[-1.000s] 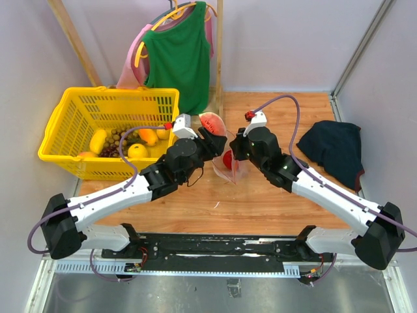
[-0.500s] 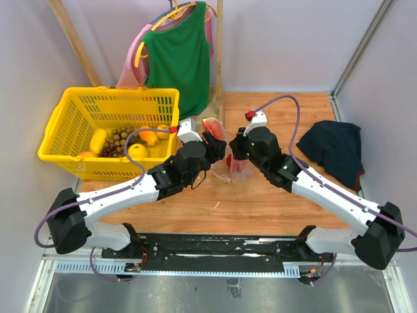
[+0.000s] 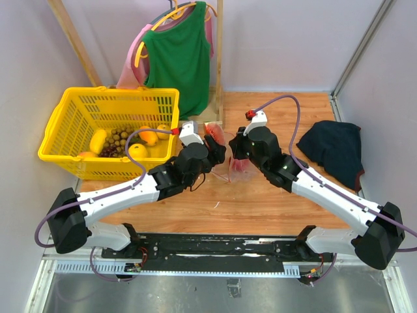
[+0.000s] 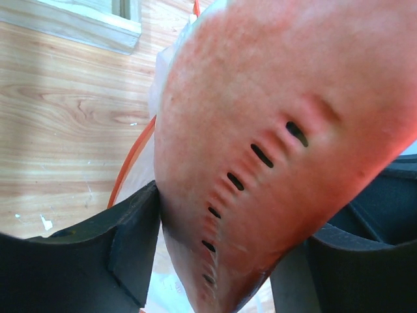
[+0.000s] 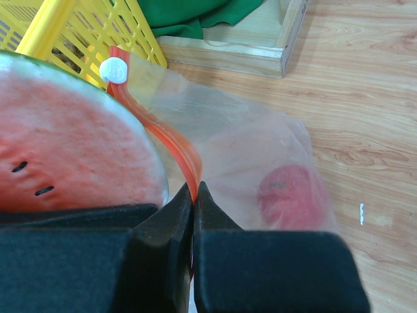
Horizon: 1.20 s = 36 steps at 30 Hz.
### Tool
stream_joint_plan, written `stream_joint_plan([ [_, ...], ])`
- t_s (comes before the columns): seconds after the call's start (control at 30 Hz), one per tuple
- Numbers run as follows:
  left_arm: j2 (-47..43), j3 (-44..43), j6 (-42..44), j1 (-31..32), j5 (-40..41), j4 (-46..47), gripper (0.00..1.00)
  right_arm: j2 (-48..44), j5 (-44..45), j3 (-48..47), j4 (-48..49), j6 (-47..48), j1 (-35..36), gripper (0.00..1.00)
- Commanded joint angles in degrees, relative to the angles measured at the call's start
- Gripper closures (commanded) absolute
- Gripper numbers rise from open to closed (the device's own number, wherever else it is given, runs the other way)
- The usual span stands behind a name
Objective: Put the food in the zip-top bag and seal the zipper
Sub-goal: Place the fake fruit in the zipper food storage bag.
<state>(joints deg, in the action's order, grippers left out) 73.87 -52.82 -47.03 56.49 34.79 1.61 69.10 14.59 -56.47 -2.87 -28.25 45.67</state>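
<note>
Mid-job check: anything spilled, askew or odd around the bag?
Nothing spilled or damaged. The left gripper holds the watermelon slice at the mouth of the bag, the right gripper pinches the zipper. Only a small white scrap lies on the table nearer the arms.
</note>
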Motion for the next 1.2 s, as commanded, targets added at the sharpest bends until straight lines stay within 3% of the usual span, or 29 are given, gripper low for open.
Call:
stream_joint_plan([
  [0.0, -0.21, -0.60, -0.70, 0.64, 0.34, -1.36, 0.35, -0.39, 0.70, 0.38, 2.19, -0.21, 0.74, 0.99],
  [0.4, -0.62, -2.71, -0.68, 0.64, -0.46, -4.30, 0.21, -0.68, 0.44, 0.93, 2.42, 0.03, 0.65, 0.99],
  [0.83, -4.86, -8.83, 2.50, 0.64, 0.81, -16.77, 0.23, -0.97, 0.46, 1.10, 1.91, 2.60, 0.26, 0.99],
  [1.17, -2.26, -12.15, 3.14, 0.57, 2.96, -28.50, 0.30, -1.49, -0.42, 1.35, 1.75, 3.68, 0.04, 0.99],
])
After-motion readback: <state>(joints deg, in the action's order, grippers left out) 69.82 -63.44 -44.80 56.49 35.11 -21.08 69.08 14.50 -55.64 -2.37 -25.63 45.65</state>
